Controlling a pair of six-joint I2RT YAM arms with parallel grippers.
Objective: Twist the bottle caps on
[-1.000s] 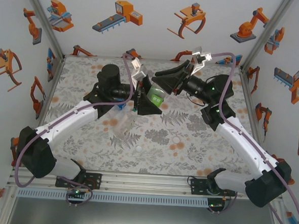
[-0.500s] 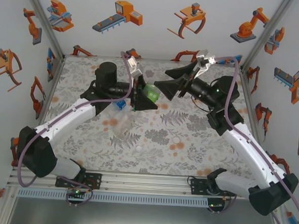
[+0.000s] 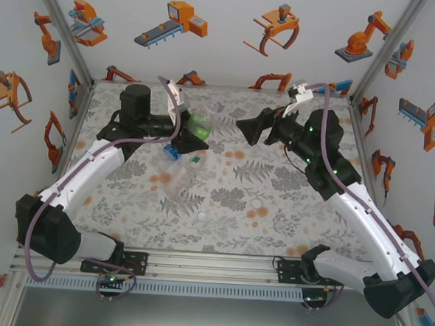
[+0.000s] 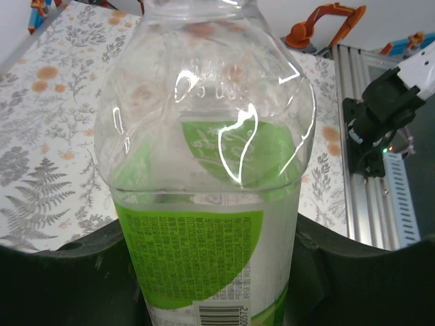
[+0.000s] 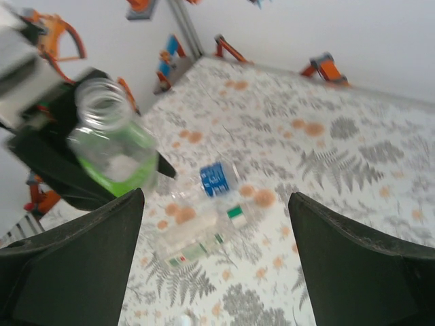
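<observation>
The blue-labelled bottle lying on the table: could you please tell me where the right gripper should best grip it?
Probably across the labelled middle of the blue-labelled bottle, with the open right gripper coming straight down: it lies on its side, leaving its round flanks free from above.

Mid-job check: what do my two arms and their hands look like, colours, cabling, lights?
Both arms match: white shell links, black joints, black bases. A purple cable runs along the left arm and another along the right arm. The left hand and right hand are matte black, with broad wedge-shaped fingers. Small green lights glow on the right arm's joints.
</observation>
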